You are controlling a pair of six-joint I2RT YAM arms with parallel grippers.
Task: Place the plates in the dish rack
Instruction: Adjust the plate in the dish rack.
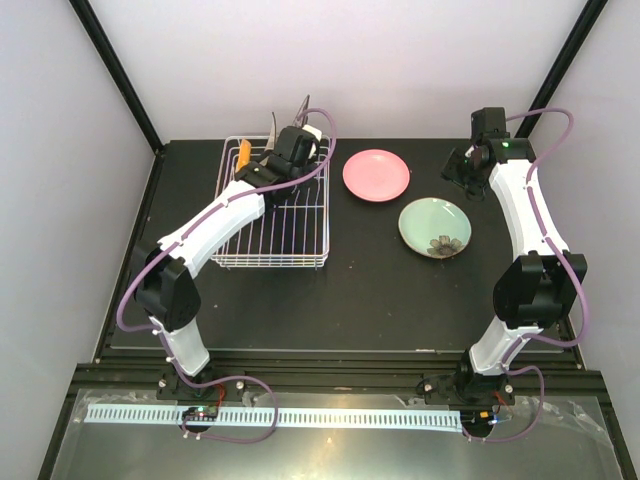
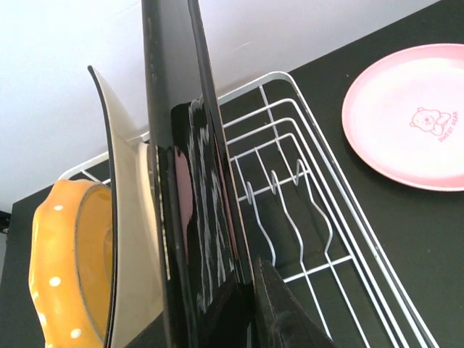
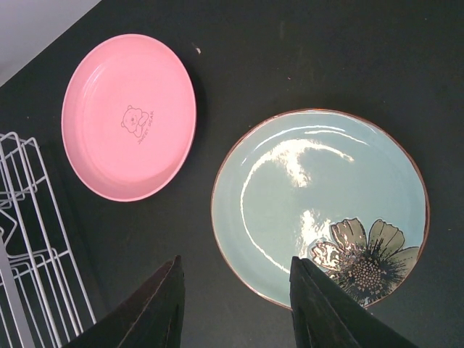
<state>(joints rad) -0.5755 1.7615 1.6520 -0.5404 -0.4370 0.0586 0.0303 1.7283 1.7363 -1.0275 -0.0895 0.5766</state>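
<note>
Left gripper (image 1: 297,140) clamps a plate (image 2: 181,145) upright in the dish rack (image 1: 272,264) (upper left); right gripper (image 3: 235,290) half-open, empty. Release seems next.

The white-shelled, black-jointed left arm (image 1: 225,215) and matching right arm (image 1: 522,200) carry looping purple cables (image 1: 128,295). The right gripper (image 3: 235,259) has matte black wedge-shaped fingers (image 3: 159,304).
</note>
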